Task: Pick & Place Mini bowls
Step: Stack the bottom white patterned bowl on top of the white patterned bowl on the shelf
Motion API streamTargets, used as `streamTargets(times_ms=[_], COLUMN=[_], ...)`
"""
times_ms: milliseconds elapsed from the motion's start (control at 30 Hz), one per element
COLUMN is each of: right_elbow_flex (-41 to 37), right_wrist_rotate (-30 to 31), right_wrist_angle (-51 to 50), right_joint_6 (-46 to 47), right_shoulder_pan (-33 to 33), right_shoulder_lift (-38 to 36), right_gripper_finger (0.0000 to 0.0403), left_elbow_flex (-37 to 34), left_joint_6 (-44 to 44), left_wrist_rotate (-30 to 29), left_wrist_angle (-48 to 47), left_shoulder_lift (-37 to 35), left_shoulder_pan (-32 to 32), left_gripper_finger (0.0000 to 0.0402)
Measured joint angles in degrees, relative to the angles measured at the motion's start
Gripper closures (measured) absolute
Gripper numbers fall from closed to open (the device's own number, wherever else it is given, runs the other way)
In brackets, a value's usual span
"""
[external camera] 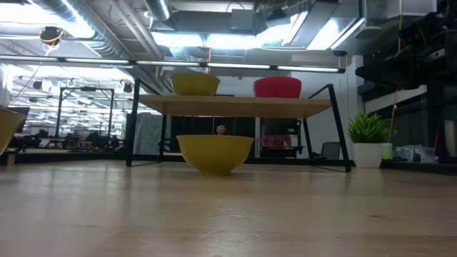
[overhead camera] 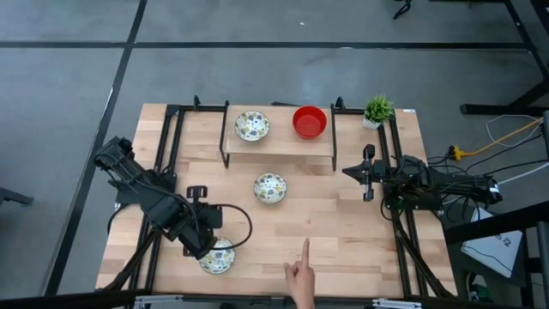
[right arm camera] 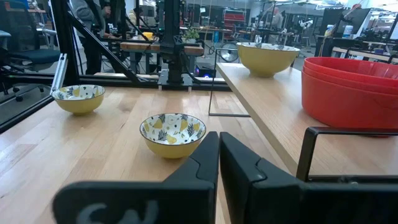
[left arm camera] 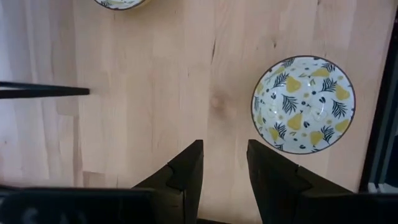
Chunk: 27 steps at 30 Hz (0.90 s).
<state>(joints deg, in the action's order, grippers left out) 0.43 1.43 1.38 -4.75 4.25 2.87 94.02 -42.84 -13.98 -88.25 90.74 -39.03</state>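
All the mini bowls sit upright with mouths up and, being round, have no long axis: a patterned bowl (overhead camera: 252,126) and stacked red bowls (overhead camera: 310,121) on the raised shelf (overhead camera: 279,146) at upper centre, another patterned bowl (overhead camera: 269,188) mid-frame on open wood, and a third patterned bowl (overhead camera: 217,257) at lower left near the table (overhead camera: 343,232) edge. The left gripper (overhead camera: 208,245) hangs over that third one, fingers (left arm camera: 186,171) parted and empty. The right gripper (overhead camera: 369,176), at right of the shelf, is closed on nothing; a person's hand (overhead camera: 299,275) points in from the bottom edge.

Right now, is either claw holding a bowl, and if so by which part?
Nothing is held. The left claw is open above bare table beside a patterned bowl; the right claw is shut on nothing.
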Motion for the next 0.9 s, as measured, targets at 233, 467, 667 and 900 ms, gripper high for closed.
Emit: streamTargets(times_ms=[233, 467, 667, 900], right_elbow_flex=[0.0, 0.0, 0.0, 0.0], right_wrist_rotate=[0.0, 0.0, 0.0, 0.0], right_wrist_angle=[0.0, 0.0, 0.0, 0.0], right_joint_6=[0.0, 0.0, 0.0, 0.0], right_shoulder_pan=[0.0, 0.0, 0.0, 0.0], right_shoulder_lift=[0.0, 0.0, 0.0, 0.0], right_gripper_finger=[0.0386, 0.0386, 0.0386, 0.0386], left_elbow_flex=[0.0, 0.0, 0.0, -0.1], left_joint_6=[-0.9, 1.1, 3.9, 8.0], left_wrist_rotate=[0.0, 0.2, 0.2, 1.2], left_wrist_angle=[0.1, 0.2, 0.7, 6.0], left_shoulder_lift=[2.2, 6.7, 12.0, 16.6], left_shoulder_pan=[-0.5, -2.3, -2.6, -2.6], left_gripper_finger=[0.0283, 0.0283, 0.0283, 0.0283])
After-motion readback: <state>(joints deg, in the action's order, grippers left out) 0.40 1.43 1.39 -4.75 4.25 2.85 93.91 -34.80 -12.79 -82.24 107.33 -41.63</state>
